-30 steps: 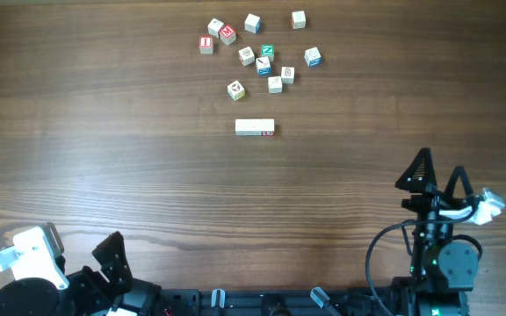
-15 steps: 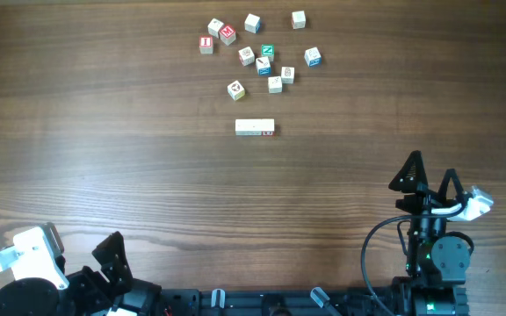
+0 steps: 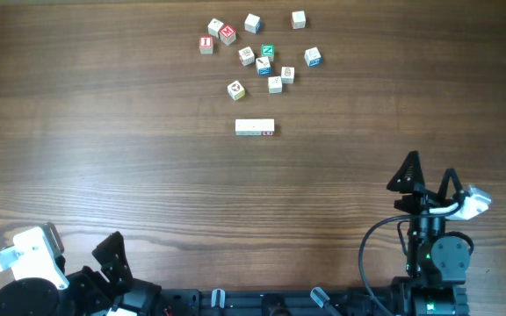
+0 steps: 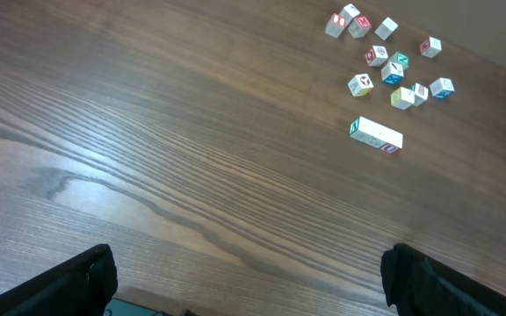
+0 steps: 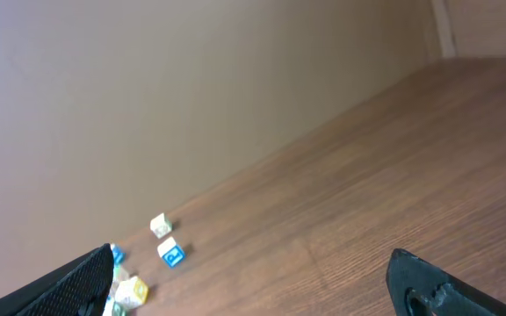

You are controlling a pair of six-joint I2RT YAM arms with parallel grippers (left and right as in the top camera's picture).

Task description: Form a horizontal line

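Seemingly the horizontal line (image 3: 255,127) lies complete — so left gripper (image 4: 249,276) and right gripper (image 3: 429,178) rest well apart from it, jaws spread, empty.

Overhead view: letters on the loose cubes (image 3: 262,54) at 12 o'clock are too small to read. On the horizontal line (image 3: 255,127), cube seams cannot be resolved; the red mark at its 3 o'clock end is illegible.

Left wrist view: the left gripper (image 4: 251,268) fingers (image 4: 68,285) are cut by the frame edge at 7 and 5 o'clock.

Right wrist view: the right gripper (image 5: 249,263) likewise; its 7 o'clock finger partly hides a blue-marked cube (image 5: 117,256).
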